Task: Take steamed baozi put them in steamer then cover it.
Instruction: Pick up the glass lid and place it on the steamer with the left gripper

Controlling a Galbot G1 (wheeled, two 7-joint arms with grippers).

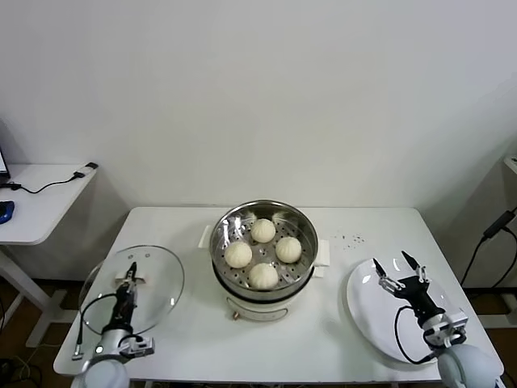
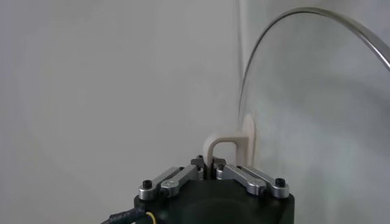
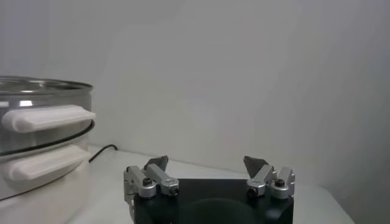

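Glass first, at the table's left end: the round clear glass cover (image 1: pixel 133 289) with its metal rim is held up off the table there, and my left gripper (image 1: pixel 130 279) sits at its centre, fingers pinched together on the flat whitish handle (image 2: pixel 226 148). From the left wrist camera that handle stands up right between my closed fingertips, with the cover's metal rim arcing away beyond it. Just beside the cover, at the middle of the white table (image 1: pixel 339 339), stands the round shiny stainless-steel steamer (image 1: pixel 262 253) with white side handles and a white base. All four cream-white domed baozi (image 1: pixel 262 253) rest on its perforated tray, clustered close together, and the pot is uncovered. Farther right lies a flat white plate (image 1: pixel 373 322), near the table's right edge. My right gripper (image 1: pixel 401 276) hangs over that plate with its fingers spread wide apart and nothing between them, well apart from the steamer, whose handles show at the edge of the right wrist view.
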